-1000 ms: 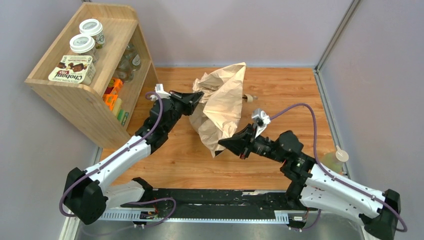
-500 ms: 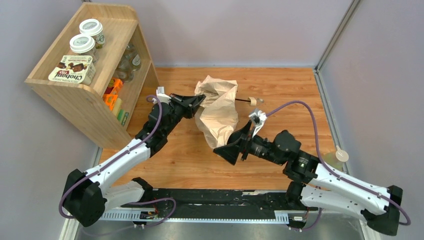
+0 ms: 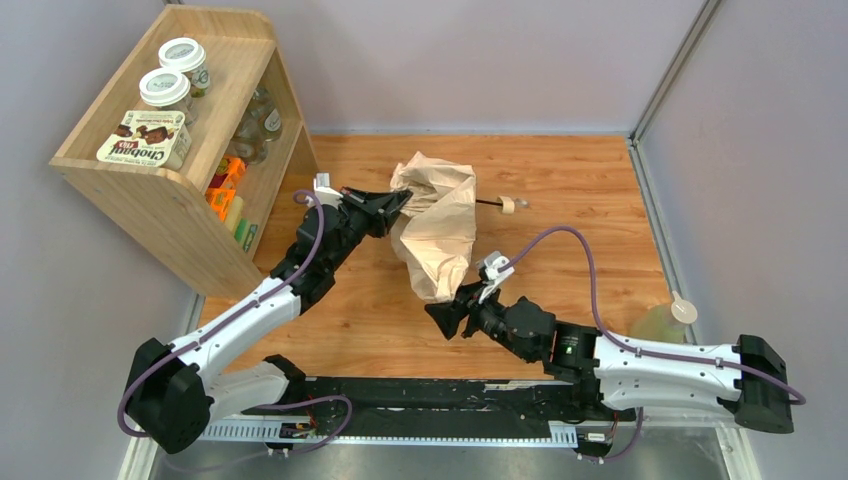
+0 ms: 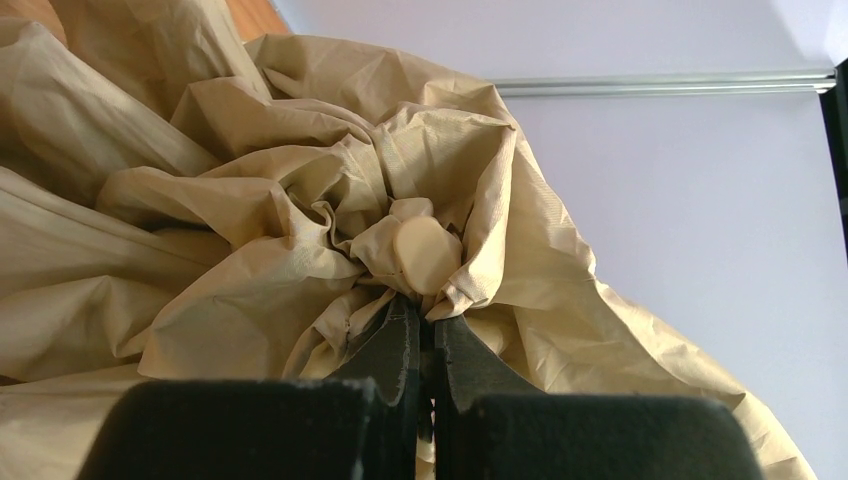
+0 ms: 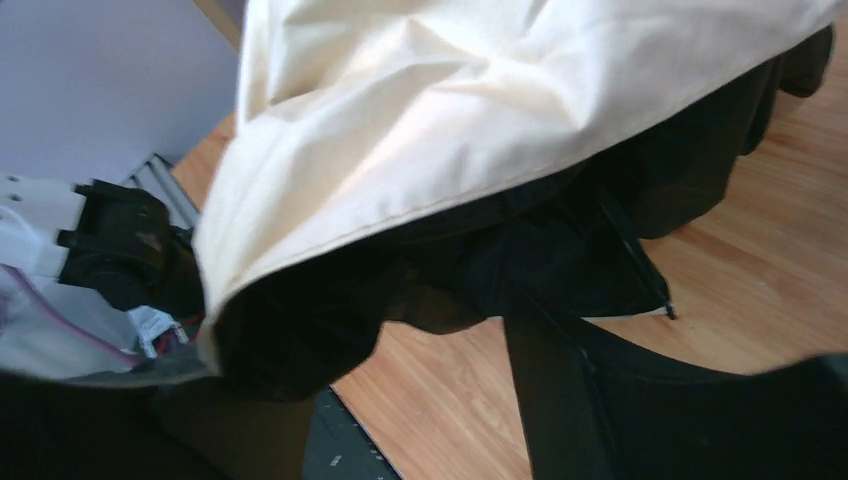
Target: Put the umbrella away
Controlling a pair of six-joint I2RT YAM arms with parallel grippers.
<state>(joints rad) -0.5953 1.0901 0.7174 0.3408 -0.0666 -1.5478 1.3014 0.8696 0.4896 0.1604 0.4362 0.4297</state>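
The umbrella (image 3: 437,230) hangs crumpled above mid-table, its pale peach-beige canopy (image 4: 250,220) bunched around a round cream top cap (image 4: 425,255). A thin black shaft sticks out to the right and ends in the small cream handle (image 3: 507,204). My left gripper (image 3: 400,203) is shut on the gathered fabric just under the cap (image 4: 427,320). My right gripper (image 3: 440,315) stands open just below the canopy's lower end, with bare wood between its fingers (image 5: 430,404). Above it hang the canopy's pale outer side (image 5: 480,90) and dark underside.
A wooden shelf (image 3: 170,190) stands at the back left with jars and a Chobani box (image 3: 145,138) on top. A pale bottle (image 3: 665,322) sits at the table's right edge. Walls close off the back and right sides. A black rail (image 3: 420,395) runs along the near edge.
My right gripper opened, let go of the canopy's lower edge and drew back toward the near edge. The canopy collapsed into a smaller bundle. The left gripper kept its hold.
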